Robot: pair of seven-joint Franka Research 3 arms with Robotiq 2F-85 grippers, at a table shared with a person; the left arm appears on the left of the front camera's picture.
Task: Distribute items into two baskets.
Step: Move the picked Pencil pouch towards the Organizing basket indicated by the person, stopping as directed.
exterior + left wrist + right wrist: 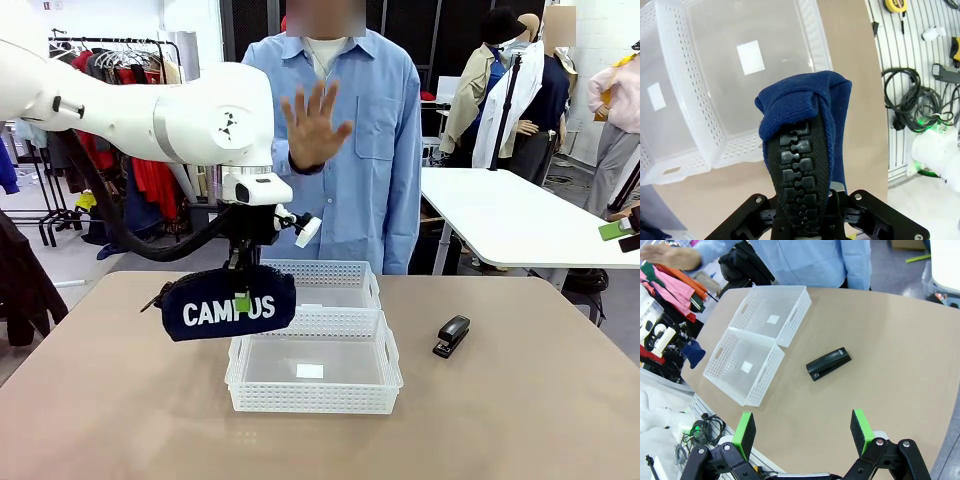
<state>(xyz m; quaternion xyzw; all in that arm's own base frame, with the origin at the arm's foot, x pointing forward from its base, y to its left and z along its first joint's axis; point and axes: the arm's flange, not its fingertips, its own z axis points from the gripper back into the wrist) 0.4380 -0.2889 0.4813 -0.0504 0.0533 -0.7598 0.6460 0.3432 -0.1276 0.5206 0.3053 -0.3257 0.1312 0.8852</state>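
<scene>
Where the pouch is held, front view: the left gripper [241,300] is pressed together on the navy CAMPUS pouch [205,310], which is hung clear of the table [110,400], before the left side of the near basket [315,400] and far basket [335,270].
Table, front view: the stapler [451,335] is laid right of the baskets, apart from them.
Person's hand [315,125]: raised, palm shown, fingers spread.
Left wrist view: the pouch [805,100] is pinched along its zipper [797,170] by the left gripper [802,210]; the near basket [812,40] is seen below.
Right wrist view: the right gripper [802,432] is spread wide, nothing between its pads [745,432]; the stapler [828,363] is seen beside the two touching baskets.
</scene>
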